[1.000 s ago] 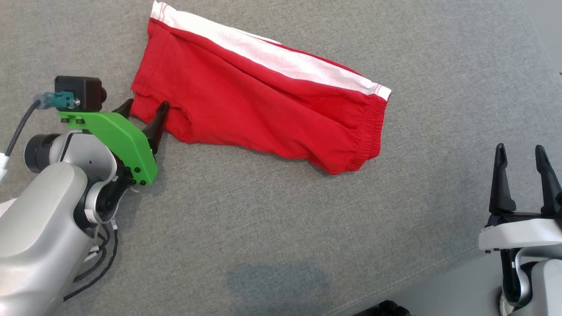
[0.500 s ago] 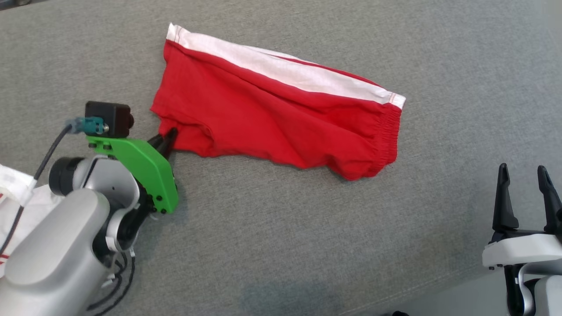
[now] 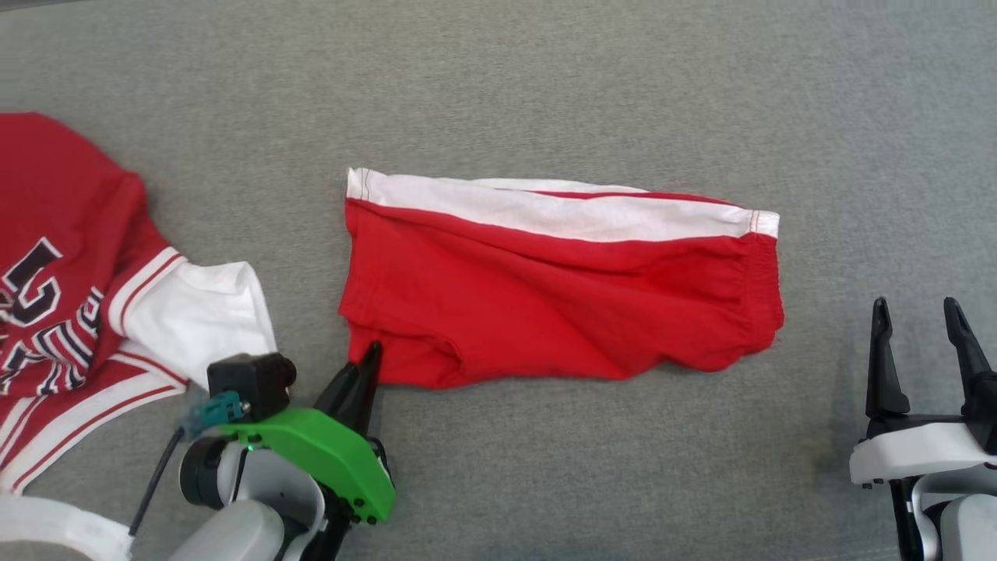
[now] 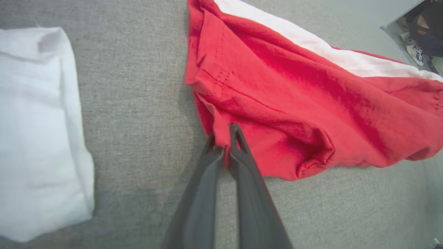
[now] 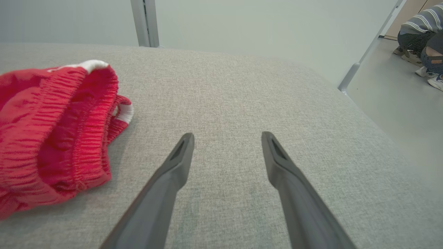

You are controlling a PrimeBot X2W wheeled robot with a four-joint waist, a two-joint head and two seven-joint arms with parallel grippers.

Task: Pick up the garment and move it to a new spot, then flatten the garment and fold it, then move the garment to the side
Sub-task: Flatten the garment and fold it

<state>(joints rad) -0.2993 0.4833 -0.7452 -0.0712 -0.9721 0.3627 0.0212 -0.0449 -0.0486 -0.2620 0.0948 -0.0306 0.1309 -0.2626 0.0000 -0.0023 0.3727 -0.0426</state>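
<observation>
Item: red shorts [image 3: 561, 304] with a white side stripe and an elastic waistband, lying flat, lengthwise across the grey padded surface [image 3: 545, 483]. Some creasing along the near edge of the shorts.

Left gripper [image 3: 368, 360]: at the near leg-hem corner of the shorts. In the left wrist view its fingers [image 4: 238, 152] are pressed close together with a fold of red cloth pinched between them. The hem is bunched just beyond the tips.

Right gripper [image 3: 916, 308]: beside the waistband end of the shorts, well apart from the cloth, not touching it. In the right wrist view the gripper [image 5: 227, 136] is spread wide with nothing between the fingers, and the waistband shows to its left.

Other items: a red jersey [image 3: 70, 257] with dark lettering lies off the leg end of the shorts. Its white sleeve [image 3: 202, 312] is the nearest part, apart from the shorts. A person [image 5: 420, 31] crouches on the floor far beyond the waistband end.
</observation>
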